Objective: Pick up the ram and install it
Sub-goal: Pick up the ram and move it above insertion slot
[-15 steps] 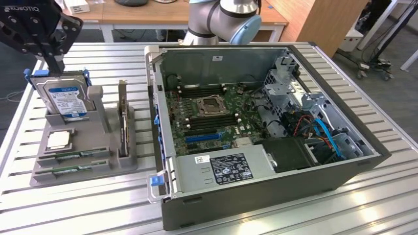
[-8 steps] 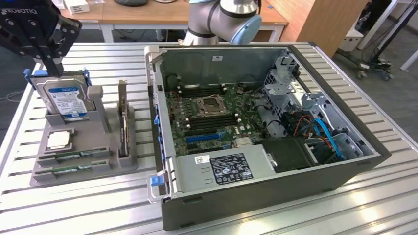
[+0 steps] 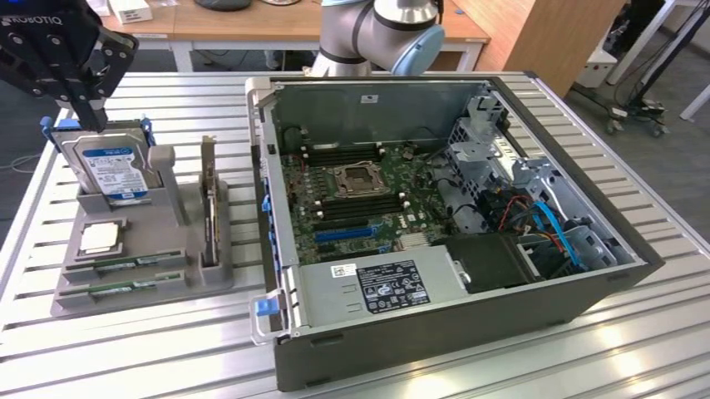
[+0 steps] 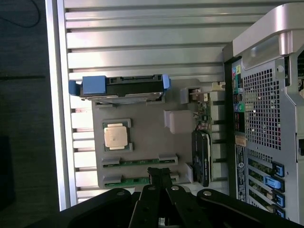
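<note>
The black pincer (image 3: pixel 91 123), shut and empty, hovers over the grey plastic holder (image 3: pixel 183 278), where the long, thin green ram stick (image 4: pixel 140 161) stands on edge in its slot. A clean pick likely needs fingers spread first, then squared across the stick's narrow width, mid-length.

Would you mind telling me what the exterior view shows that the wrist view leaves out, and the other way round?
The exterior view adds the open inside of the computer case: the motherboard, its bare processor socket and the labelled power supply. The wrist view adds the case's rear panel, with coloured ports and a vent grille. Both share the grey holder carrying the hard drive, a loose processor, two ram sticks and the expansion card, with the shut gripper above it.
</note>
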`<state>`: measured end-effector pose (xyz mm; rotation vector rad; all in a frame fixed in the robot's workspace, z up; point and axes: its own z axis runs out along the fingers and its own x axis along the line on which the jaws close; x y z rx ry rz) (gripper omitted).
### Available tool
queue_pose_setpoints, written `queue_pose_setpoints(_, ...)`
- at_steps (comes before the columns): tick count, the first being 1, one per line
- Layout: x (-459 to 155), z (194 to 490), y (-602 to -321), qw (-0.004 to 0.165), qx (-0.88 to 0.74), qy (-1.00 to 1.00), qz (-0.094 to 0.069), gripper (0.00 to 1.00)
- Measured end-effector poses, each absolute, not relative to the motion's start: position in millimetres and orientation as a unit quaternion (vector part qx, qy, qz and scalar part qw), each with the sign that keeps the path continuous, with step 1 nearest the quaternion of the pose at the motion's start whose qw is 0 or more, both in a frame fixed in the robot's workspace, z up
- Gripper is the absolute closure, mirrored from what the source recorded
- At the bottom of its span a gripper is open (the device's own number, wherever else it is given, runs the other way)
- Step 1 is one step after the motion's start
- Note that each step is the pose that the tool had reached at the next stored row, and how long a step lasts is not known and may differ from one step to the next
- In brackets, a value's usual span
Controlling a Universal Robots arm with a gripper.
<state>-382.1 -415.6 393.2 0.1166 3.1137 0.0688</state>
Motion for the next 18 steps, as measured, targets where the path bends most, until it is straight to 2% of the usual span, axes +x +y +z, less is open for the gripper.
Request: queue_pose_setpoints(18,-382.1,393.1,-415.6,0.011,-0.009,1.0,0.023,0.9)
